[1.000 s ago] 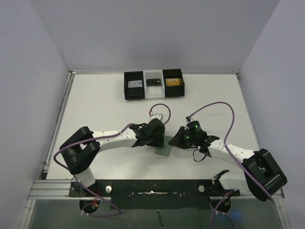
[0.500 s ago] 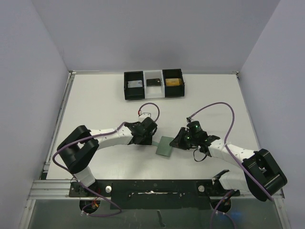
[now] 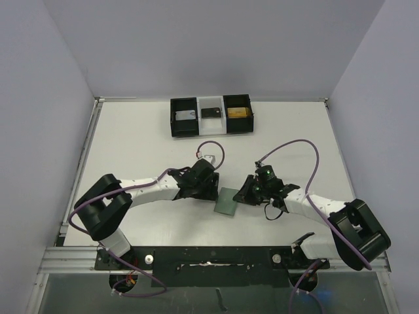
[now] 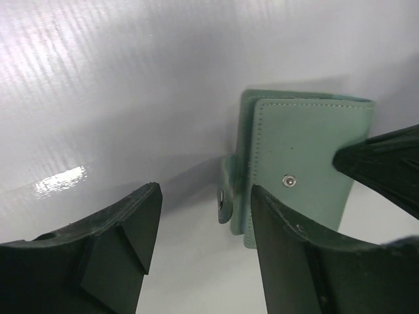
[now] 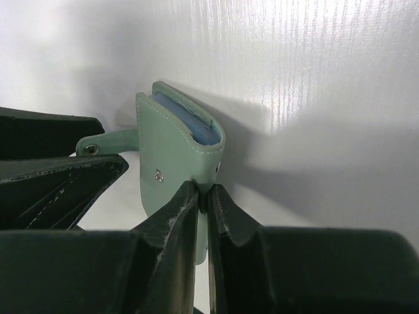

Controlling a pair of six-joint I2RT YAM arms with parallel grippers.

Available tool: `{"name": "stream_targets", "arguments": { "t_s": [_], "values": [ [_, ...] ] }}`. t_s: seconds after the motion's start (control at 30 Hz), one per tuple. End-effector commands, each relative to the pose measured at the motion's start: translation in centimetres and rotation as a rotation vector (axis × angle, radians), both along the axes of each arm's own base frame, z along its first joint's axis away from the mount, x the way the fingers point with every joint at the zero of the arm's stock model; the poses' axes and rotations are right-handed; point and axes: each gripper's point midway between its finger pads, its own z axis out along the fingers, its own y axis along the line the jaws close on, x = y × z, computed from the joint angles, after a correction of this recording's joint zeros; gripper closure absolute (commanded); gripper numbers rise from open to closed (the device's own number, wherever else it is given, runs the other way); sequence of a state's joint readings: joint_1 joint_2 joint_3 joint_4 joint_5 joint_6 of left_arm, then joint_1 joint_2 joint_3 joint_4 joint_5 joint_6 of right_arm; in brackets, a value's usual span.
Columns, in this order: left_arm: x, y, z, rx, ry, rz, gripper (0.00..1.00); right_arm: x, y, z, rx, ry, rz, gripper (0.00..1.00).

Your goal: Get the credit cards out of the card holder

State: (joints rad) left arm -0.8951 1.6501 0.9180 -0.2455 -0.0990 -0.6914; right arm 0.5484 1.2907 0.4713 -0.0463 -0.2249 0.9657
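Observation:
The sage-green card holder lies folded on the table between both arms. My right gripper is shut on the near edge of the card holder, whose pale blue inside shows along the top. My left gripper is open and empty at the card holder; its right finger overlaps the cover, and the snap strap hangs just ahead of the gap. A grey card, a dark card and a gold card lie in the black and white boxes at the back.
The row of black and white open-topped boxes stands at the far middle of the white table. Purple cables loop over both arms. Walls close the table on the left, the back and the right.
My left gripper drew back to the left off the card holder, then returned to its left edge with the jaws wider. The right gripper kept its grip and barely moved.

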Motion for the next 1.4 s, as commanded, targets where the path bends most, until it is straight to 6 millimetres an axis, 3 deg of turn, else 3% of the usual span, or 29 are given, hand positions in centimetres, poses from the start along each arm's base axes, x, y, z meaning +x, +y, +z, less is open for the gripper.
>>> {"name": "stream_targets", "arguments": {
  "t_s": [0.0, 0.17, 0.37, 0.47, 0.57, 0.67, 0.83, 1.0, 1.1, 1.2, 1.37],
  "values": [
    [0.7, -2.1, 1.9, -0.131, -0.018, -0.036, 0.46, 1.2, 0.4, 0.9, 0.008, -0.04, 0.013, 0.97],
    [1.0, -1.1, 1.6, -0.126, -0.012, -0.012, 0.58, 1.4, 0.3, 0.9, -0.001, -0.039, 0.023, 0.97],
    [0.4, -1.6, 1.5, -0.162, 0.014, -0.06, 0.77, 1.8, 0.4, 1.4, -0.002, -0.053, 0.037, 0.92],
    [0.2, -2.4, 1.8, -0.206, 0.008, -0.103, 0.9, 2.5, 0.5, 2.6, -0.006, -0.081, 0.051, 0.82],
    [0.2, -2.5, 1.8, -0.207, 0.01, -0.106, 1.0, 4.4, -0.8, 4.1, -0.077, -0.125, 0.029, 0.62],
    [0.0, -2.2, 1.8, -0.208, 0.005, -0.104, 1.0, 7.2, -2.8, 5.6, -0.183, -0.172, -0.016, 0.43],
    [-0.1, -1.4, 2.4, -0.212, -0.015, -0.096, 1.0, 13.5, -4.9, 8.0, -0.324, -0.25, -0.058, 0.28],
    [-0.3, -0.6, 2.8, -0.213, -0.023, -0.1, 1.0, 21.6, -3.8, 11.9, -0.388, -0.394, -0.066, 0.27],
    [-0.6, 0.1, 2.7, -0.209, -0.021, -0.095, 1.0, 25.4, -3.1, 12.0, -0.423, -0.449, -0.07, 0.28],
    [-1.1, 0.5, 2.8, -0.218, -0.017, -0.098, 1.0, 28.7, -2.5, 13.1, -0.432, -0.522, -0.09, 0.29],
    [-1.6, 0.9, 2.5, -0.216, -0.004, -0.106, 1.0, 32.4, -0.7, 13.2, -0.412, -0.622, -0.069, 0.33]
  ]
}}
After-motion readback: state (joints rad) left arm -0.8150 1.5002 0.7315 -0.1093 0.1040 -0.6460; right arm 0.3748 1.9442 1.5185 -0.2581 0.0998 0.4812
